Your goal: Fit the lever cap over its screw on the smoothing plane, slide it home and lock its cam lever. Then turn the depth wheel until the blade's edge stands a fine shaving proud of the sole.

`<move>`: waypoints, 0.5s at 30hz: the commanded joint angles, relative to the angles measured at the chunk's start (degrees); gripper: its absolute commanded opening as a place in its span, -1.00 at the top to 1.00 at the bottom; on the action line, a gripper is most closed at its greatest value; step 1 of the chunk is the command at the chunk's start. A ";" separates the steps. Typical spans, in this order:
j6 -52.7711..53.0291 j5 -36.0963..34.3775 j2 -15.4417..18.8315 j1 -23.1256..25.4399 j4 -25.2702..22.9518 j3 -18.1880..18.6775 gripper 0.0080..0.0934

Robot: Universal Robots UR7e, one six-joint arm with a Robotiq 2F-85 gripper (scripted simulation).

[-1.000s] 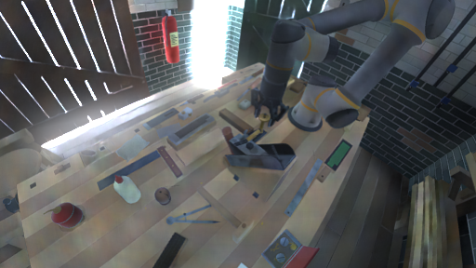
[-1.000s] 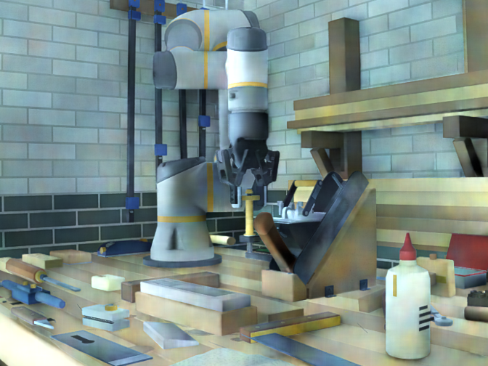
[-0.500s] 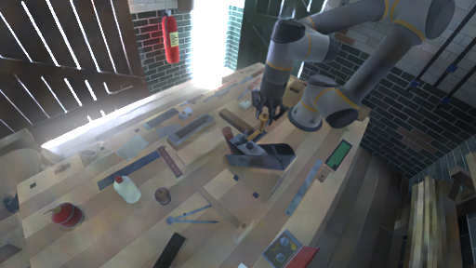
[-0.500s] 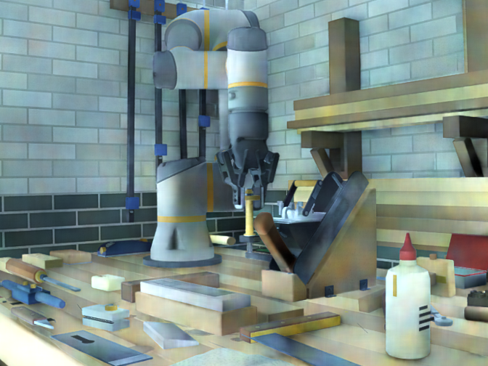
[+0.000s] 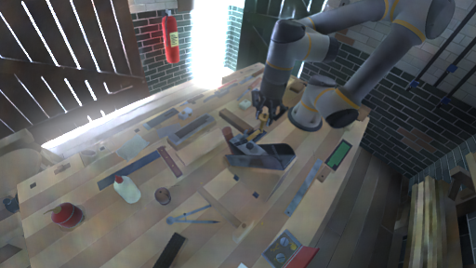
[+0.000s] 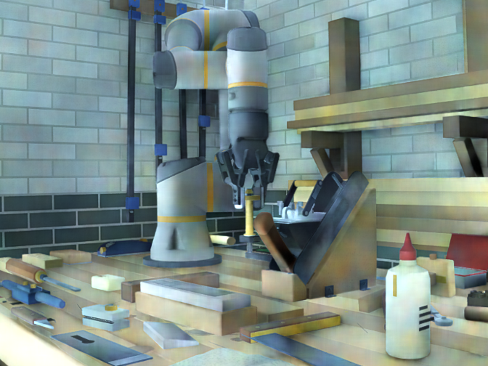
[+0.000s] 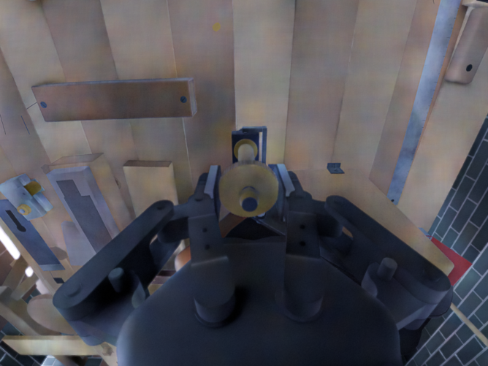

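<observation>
The brass depth wheel (image 7: pixel 248 186) sits at the top of a yellow upright shaft (image 6: pixel 248 215) at the rear of the smoothing plane, and I grip it in my closed gripper (image 6: pixel 248 195) from straight above. The plane (image 5: pixel 260 155) rests tilted in a wooden cradle (image 6: pixel 342 256) at mid-bench, its dark sole facing outward and its brown tote (image 6: pixel 273 240) at the low end. The dark lever cap (image 6: pixel 321 193) lies against the plane's bed with its cam lever beside it. The blade's edge is not visible.
A white glue bottle (image 6: pixel 407 301) stands at the bench's near right. Sharpening stones on wooden blocks (image 6: pixel 195 301), a steel rule (image 7: pixel 424 92) and a brown wooden strip (image 7: pixel 114 98) lie around the cradle, a red oil can (image 5: pixel 67 214) well away from it. The robot base (image 6: pixel 183 215) stands behind the plane.
</observation>
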 commanded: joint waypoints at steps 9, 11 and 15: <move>-0.21 0.00 0.03 -0.01 -0.06 0.00 1.00; -0.44 0.00 0.03 -0.01 -0.06 0.00 1.00; -1.22 0.00 0.03 -0.01 -0.06 0.00 1.00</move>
